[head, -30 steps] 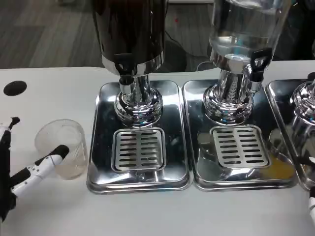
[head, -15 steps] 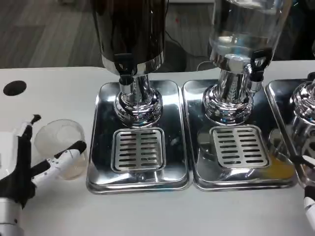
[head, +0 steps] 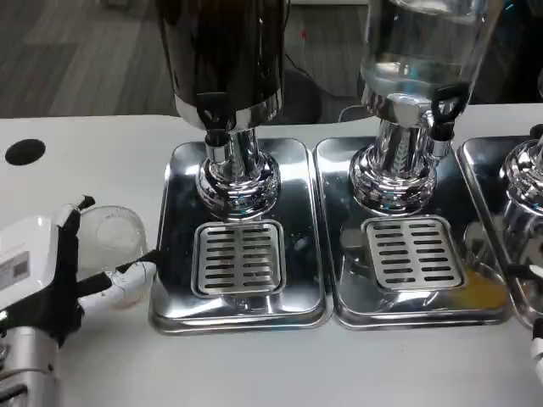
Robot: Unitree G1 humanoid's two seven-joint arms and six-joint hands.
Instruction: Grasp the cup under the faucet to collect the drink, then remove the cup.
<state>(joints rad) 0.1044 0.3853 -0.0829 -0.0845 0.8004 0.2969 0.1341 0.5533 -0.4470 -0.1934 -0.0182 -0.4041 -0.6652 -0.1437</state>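
I see a white table (head: 93, 136) with a dark grey floor (head: 76, 51) behind it. A round black spot (head: 25, 152) sits on the table at the far left. Three shiny metal trays stand side by side. The left tray (head: 174, 280) has a slotted grate and holds the dark dispenser (head: 225, 59) with its faucet (head: 215, 119). The middle tray (head: 335, 280) holds the clear dispenser (head: 420, 51), which has water low down in it. The third tray (head: 479, 178) is cut off at the right edge.

The clear cup (head: 119, 242) stands on the table just left of the left tray, not under the faucet. My left hand (head: 42, 275) hides much of it. One finger reaches behind the cup and another in front, so the cup is between them. The fingers are spread wide. I cannot tell if they touch the cup.

A small bit of my right hand (head: 537, 354) peeks in at the right edge. I cannot tell how its fingers lie.
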